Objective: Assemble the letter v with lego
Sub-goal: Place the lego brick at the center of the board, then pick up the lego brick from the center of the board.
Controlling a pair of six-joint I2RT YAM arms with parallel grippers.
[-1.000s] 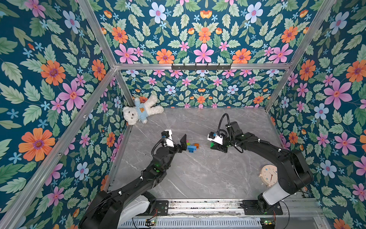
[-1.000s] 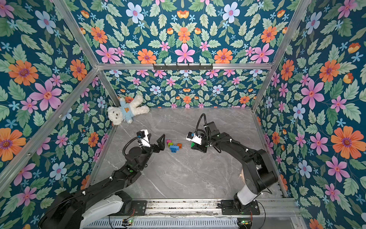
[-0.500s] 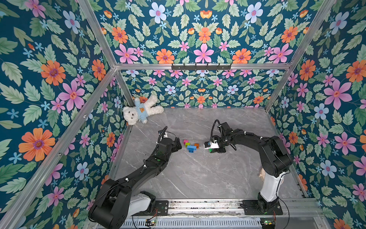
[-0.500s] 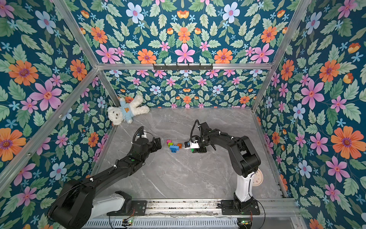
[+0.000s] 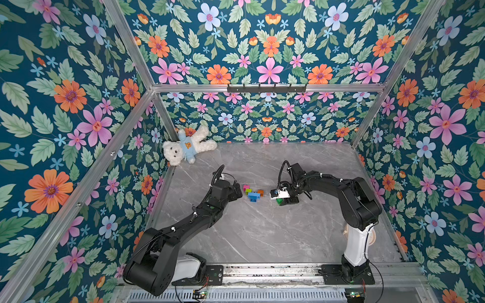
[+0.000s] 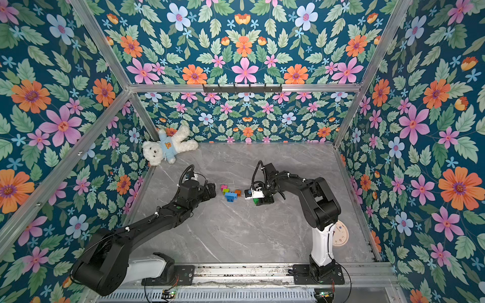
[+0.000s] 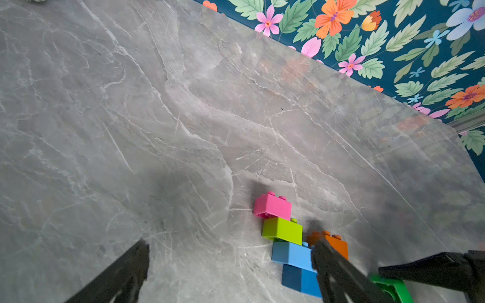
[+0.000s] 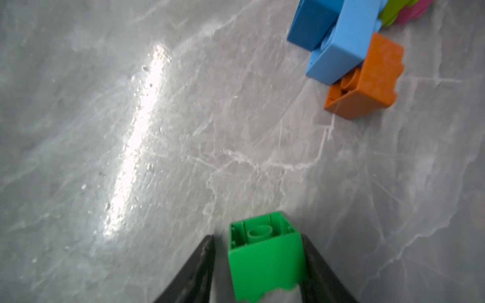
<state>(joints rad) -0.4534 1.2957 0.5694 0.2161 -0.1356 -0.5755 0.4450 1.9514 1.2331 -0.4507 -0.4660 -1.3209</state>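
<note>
Right gripper [image 8: 257, 238], low over the surface, brackets the green brick [image 8: 265, 262]. One finger lies against the brick's side and the other stands off it with a narrow gap, so the jaws are parted and do not pinch. The brick's hollow underside faces the wrist camera. In both top views this gripper [image 5: 282, 200] and the green brick [image 6: 256, 201] sit right of the surface's middle, just beside the other bricks but apart from them.

Left gripper [image 7: 231, 244] hovers with its fingers spread wide and nothing between them. In a top view it [image 5: 237, 190] sits just left of the cluster.

The letter v [image 5: 252, 192] lies unfinished near the middle of the surface. One arm is complete: pink brick [image 7: 273, 208], then lime brick [image 7: 283, 230], stepping down to the longer light-blue brick [image 7: 291, 254]. The dark blue brick [image 7: 291, 278] forms the point. On the other arm only the orange brick [image 7: 333, 242] is in place, touching the light-blue brick's far end.

A white teddy bear [image 5: 187, 148] lies in the back left corner of the surface [image 5: 262, 230]. A pale round disc [image 6: 341, 233] rests near the right edge, partly hidden by the right arm.
</note>
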